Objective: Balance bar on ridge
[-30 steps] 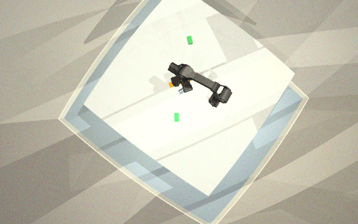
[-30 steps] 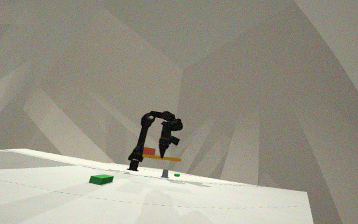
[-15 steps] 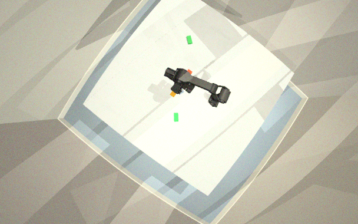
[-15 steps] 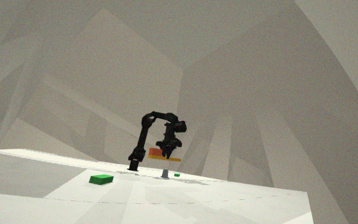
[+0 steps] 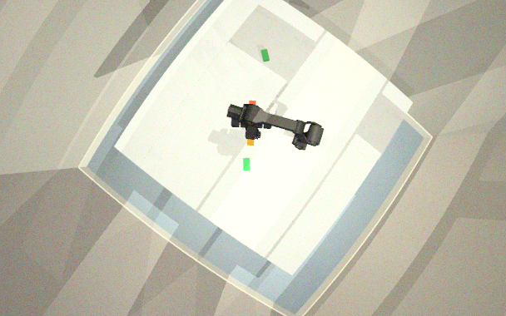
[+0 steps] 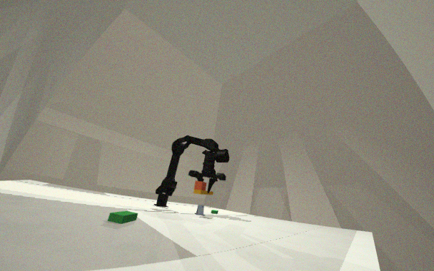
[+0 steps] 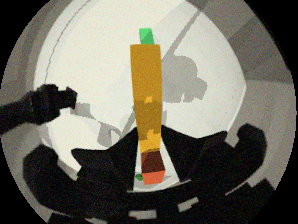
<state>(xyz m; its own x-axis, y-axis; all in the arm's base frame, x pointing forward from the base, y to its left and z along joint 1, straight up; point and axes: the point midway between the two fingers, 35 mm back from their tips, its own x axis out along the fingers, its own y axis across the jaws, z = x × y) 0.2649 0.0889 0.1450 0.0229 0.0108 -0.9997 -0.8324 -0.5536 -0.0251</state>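
Two green blocks (image 6: pixel 122 217) sit on the desk (image 6: pixel 280 246), the big one at the left of the exterior view and a tiny one (image 6: pixel 214 212) further right, neither part of the job as far as I can tell. Moving right, the arm arches over and the end effector (image 6: pixel 205 186) hangs above the small grey ridge (image 6: pixel 200 210), clamped on the bar (image 6: pixel 203 192). So I'd call this the carry-and-align step: bar's in the air, not yet down on the ridge.

Bar is yellow with an orange block (image 6: pixel 200 185) on the end near the fingers. From the wrist cam the bar (image 7: pixel 148 90) runs straight out away from the end effector, with the orange end tucked in close between the jaws, so the grip looks off-centre.

Next move, I reckon: get the balance point over the ridge, lower gently, check it's level, then release. Can't see the ridge from the wrist view though
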